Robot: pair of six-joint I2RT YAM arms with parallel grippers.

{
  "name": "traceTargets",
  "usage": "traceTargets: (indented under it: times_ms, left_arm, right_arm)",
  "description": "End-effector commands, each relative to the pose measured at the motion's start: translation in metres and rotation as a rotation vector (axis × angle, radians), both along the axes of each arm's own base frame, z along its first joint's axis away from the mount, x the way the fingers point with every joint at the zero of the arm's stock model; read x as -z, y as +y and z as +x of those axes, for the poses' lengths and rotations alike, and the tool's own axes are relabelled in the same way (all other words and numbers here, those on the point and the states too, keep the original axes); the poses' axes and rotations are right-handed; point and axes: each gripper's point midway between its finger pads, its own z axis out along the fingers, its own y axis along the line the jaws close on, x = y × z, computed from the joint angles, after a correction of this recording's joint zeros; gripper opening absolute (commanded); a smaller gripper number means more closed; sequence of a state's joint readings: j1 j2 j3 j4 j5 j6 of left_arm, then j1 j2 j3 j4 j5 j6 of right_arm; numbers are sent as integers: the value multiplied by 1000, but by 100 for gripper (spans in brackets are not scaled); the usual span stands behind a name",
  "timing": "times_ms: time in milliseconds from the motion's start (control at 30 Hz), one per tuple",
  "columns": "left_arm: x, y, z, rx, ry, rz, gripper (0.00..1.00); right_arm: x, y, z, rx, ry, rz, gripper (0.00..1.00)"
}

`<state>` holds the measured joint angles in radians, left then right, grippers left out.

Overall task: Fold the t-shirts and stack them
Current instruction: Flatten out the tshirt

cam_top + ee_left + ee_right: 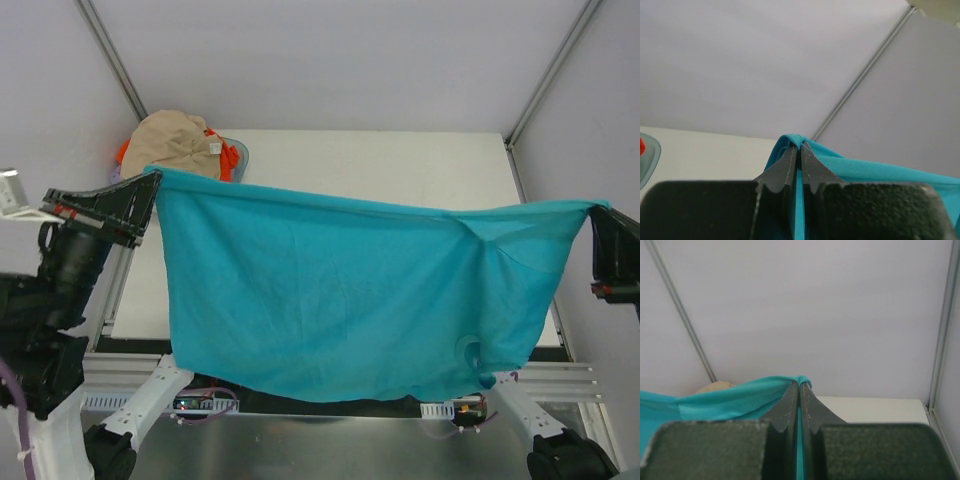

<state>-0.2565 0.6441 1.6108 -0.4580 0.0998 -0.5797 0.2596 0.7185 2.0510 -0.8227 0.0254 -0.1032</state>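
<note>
White matte tabletop (400,165) is lying under soft teal t-shirt (340,290); left gripper (152,182) and right gripper (599,210) are clamping its top corners; crumpled beige t-shirt (178,145) is sitting at 11 o'clock.

Shows the left gripper (800,148) clamped on a bunched corner of the teal-blue t-shirt (865,167), dark fingers (786,170) pressed together with cloth pinched between them. Trails more teal fabric off to the right and down between the jaws. Catches a basket rim (651,155) at far left on the pale table (715,155).
</note>
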Motion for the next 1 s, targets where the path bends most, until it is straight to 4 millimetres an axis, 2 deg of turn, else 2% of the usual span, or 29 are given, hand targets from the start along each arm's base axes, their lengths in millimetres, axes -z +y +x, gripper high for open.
traceTargets:
  times_ms: [0, 33, 100, 133, 167, 200, 267, 300, 333, 367, 400, 433, 467, 500, 533, 567, 600, 633, 667, 700, 833, 867, 933, 967]
  left_arm:
    - [46, -4, 84, -101, 188, 72, 0]
    - [63, -3, 111, -142, 255, 90, 0]
    - [94, 0, 146, -210, 352, 113, 0]
    - [122, -4, 176, -227, 433, 151, 0]
    - [146, -6, 194, -242, 496, 178, 0]
    - [181, -9, 226, -275, 589, 213, 0]
    - [229, -11, 257, -307, 700, 252, 0]
    - [276, -16, 282, -317, 807, 297, 0]
    - [298, -16, 297, -333, 851, 316, 0]
    - [310, -19, 311, -337, 879, 331, 0]
    - [361, -23, 331, -333, 984, 383, 0]
    - [380, -31, 341, -295, 1021, 401, 0]
    - [381, -38, 358, -269, 1016, 396, 0]
    - [421, -45, 369, -238, 1090, 418, 0]
    - [433, -50, 377, -212, 1109, 419, 0]
    - [432, -57, 389, -188, 1100, 404, 0]
    - [455, -59, 395, -178, 1136, 415, 0]
    - [461, -60, 399, -175, 1141, 422, 0]
    - [459, -60, 406, -186, 1130, 421, 0]
    - [470, -59, 408, -187, 1146, 433, 0]
    - [480, -57, 413, -181, 1156, 439, 0]
    - [483, -58, 412, -178, 1164, 439, 0]
    - [485, -60, 411, -167, 1170, 434, 0]
    - [484, -60, 410, -161, 1170, 433, 0]
  right_arm:
    - [42, 1, 108, 151, 228, -85, 1]
    - [49, -3, 123, 195, 252, -92, 1]
    - [89, 1, 173, 244, 380, -145, 1]
    - [98, -6, 191, 307, 405, -148, 1]
    - [113, -6, 208, 330, 446, -173, 1]
    - [146, -2, 242, 344, 534, -205, 1]
    - [185, -4, 279, 332, 634, -193, 1]
    - [218, 0, 311, 311, 713, -191, 1]
    - [243, -3, 328, 286, 782, -168, 1]
    - [262, 0, 344, 270, 836, -145, 1]
    - [307, 2, 372, 249, 945, -160, 1]
    - [317, 8, 388, 212, 968, -154, 1]
    - [331, 12, 403, 192, 1002, -154, 1]
    - [384, 17, 419, 165, 1141, -176, 1]
    - [374, 27, 437, 112, 1125, -160, 1]
    - [388, 31, 445, 94, 1165, -159, 1]
    - [431, 36, 451, 69, 1274, -158, 1]
    - [430, 37, 463, 67, 1262, -150, 1]
    - [454, 39, 467, 62, 1307, -150, 1]
    - [459, 38, 470, 63, 1313, -143, 1]
    - [475, 39, 470, 66, 1329, -126, 1]
    - [477, 39, 465, 67, 1337, -124, 1]
    - [474, 41, 462, 60, 1330, -109, 1]
    - [465, 42, 460, 56, 1312, -105, 1]
